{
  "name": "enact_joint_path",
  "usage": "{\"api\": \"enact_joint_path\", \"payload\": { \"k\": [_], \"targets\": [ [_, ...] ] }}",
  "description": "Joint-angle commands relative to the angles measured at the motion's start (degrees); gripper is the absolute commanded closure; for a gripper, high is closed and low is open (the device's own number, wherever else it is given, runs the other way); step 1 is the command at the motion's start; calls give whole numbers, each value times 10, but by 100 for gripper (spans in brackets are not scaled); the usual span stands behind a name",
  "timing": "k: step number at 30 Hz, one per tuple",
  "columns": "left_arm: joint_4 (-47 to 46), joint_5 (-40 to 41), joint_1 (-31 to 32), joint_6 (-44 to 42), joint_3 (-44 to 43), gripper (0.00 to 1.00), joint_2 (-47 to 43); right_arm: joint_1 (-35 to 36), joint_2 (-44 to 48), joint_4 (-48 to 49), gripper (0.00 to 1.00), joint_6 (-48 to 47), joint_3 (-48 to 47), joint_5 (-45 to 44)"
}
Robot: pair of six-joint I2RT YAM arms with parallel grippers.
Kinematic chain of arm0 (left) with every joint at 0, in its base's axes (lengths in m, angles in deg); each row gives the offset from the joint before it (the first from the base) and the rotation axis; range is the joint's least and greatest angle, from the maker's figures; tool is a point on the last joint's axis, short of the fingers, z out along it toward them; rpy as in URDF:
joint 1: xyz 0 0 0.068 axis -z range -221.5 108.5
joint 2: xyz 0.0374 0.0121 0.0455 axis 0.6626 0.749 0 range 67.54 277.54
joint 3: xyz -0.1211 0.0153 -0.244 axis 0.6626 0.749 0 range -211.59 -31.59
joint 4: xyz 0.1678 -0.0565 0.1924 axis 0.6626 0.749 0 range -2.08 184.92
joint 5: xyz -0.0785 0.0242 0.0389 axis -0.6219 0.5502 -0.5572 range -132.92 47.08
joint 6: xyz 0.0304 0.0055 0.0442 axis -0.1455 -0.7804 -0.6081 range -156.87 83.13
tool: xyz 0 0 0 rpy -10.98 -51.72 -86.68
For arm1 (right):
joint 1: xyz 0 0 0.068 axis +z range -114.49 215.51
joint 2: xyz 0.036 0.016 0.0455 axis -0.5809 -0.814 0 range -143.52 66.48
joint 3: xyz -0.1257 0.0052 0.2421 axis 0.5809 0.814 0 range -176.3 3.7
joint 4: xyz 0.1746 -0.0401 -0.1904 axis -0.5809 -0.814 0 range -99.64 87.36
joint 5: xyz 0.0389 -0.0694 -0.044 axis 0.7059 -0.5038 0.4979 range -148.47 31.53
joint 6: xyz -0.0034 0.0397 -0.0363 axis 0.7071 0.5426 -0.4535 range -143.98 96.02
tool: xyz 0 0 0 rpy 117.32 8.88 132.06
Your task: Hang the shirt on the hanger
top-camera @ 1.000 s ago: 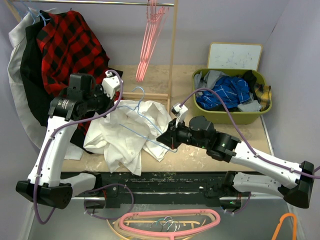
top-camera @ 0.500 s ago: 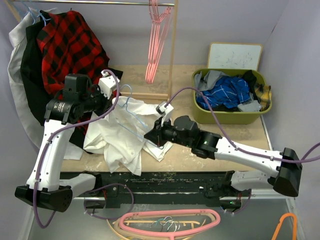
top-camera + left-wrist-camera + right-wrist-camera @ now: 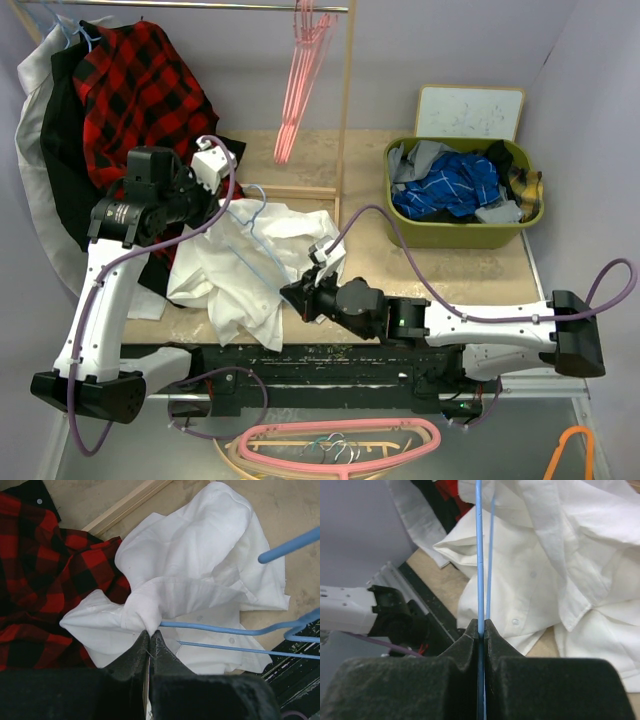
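Observation:
The white shirt (image 3: 255,265) lies crumpled on the table, also in the left wrist view (image 3: 200,575) and the right wrist view (image 3: 560,575). The light-blue hanger (image 3: 262,240) lies across and partly inside it, hook near the rack base. My left gripper (image 3: 150,632) is shut on a fold of the shirt at its left side (image 3: 222,205). My right gripper (image 3: 481,626) is shut on the hanger's wire (image 3: 479,555), at the shirt's near right edge (image 3: 293,296). The hanger's bars also show in the left wrist view (image 3: 235,630).
A red-and-black plaid shirt (image 3: 140,95) hangs on the rack at the back left. Pink hangers (image 3: 300,70) hang from the rail. A green bin (image 3: 465,235) holds blue checked clothes at the right. More hangers (image 3: 335,440) lie below the table's front edge.
My right gripper has moved left and toward the near edge with the hanger, its arm stretching low across the table. The hanger shifted left over the shirt. My left gripper barely moved.

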Motion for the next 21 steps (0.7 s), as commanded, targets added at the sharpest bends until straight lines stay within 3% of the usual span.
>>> {"api": "enact_joint_path", "payload": {
  "k": [1, 5, 12, 21],
  "targets": [
    [1, -53, -5, -7, -2, 100, -14, 4, 13, 49, 100, -15, 2, -136],
    [9, -80, -5, -6, 5, 100, -15, 4, -11, 57, 100, -54, -14, -162],
    [53, -178, -5, -26, -18, 99, -18, 3, -81, 101, 100, -65, -32, -91],
    [79, -132, -4, -69, 28, 97, -35, 1, -77, 150, 100, -70, 0, -136]
  ]
}}
